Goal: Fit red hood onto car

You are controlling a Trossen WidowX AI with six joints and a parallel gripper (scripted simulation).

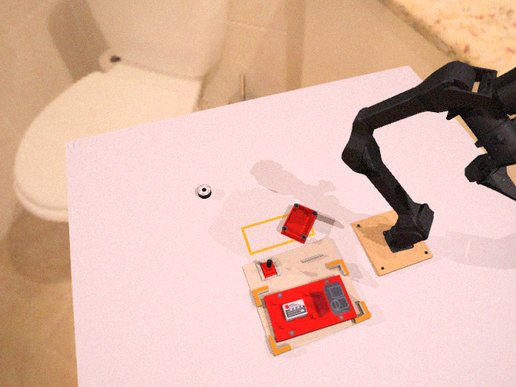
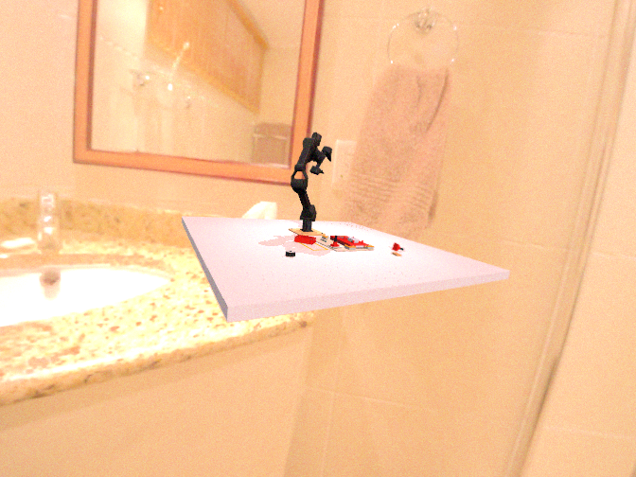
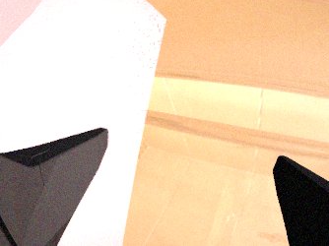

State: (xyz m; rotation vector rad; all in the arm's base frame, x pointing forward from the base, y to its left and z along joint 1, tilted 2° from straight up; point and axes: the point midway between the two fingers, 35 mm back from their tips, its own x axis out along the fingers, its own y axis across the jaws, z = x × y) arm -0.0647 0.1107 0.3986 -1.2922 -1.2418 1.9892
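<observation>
The red hood lies on the table, turned at an angle, over the right end of a yellow marked rectangle. The red chassis sits in a jig board with orange corner brackets. A white-grey engine block is on its deck, and small grey pegs show near the corners. My gripper is open and empty. It is held high at the right, far from the hood, and in the wrist view it looks past the table edge.
A small wheel lies left of the hood. A small red block with a black knob stands on the jig board's back left. The arm's base stands on a wooden plate. A small red part lies farther along the table.
</observation>
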